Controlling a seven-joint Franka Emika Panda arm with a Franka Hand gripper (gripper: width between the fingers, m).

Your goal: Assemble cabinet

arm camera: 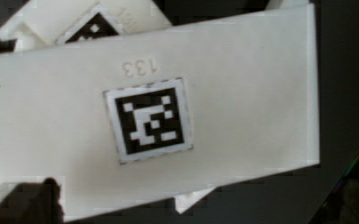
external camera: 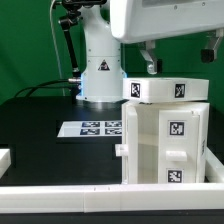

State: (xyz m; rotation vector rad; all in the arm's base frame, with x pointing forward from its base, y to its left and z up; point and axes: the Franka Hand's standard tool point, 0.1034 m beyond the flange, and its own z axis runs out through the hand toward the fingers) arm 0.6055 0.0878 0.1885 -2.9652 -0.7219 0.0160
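The cabinet (external camera: 160,145) is a tall white box with tag markers, standing at the exterior view's right. A flat white top panel (external camera: 165,90) with tags lies across its top. In the wrist view this panel (arm camera: 87,110) fills the picture and carries a tag numbered 133. My gripper (external camera: 180,62) hangs just above the panel with its fingers wide apart, open and empty. In the wrist view the gripper (arm camera: 190,205) shows one dark fingertip (arm camera: 19,200) at the panel's near edge.
The marker board (external camera: 98,128) lies on the black table left of the cabinet. The robot base (external camera: 100,75) stands behind it. A white rail (external camera: 60,190) runs along the front edge, and a small white piece (external camera: 5,158) sits at the far left.
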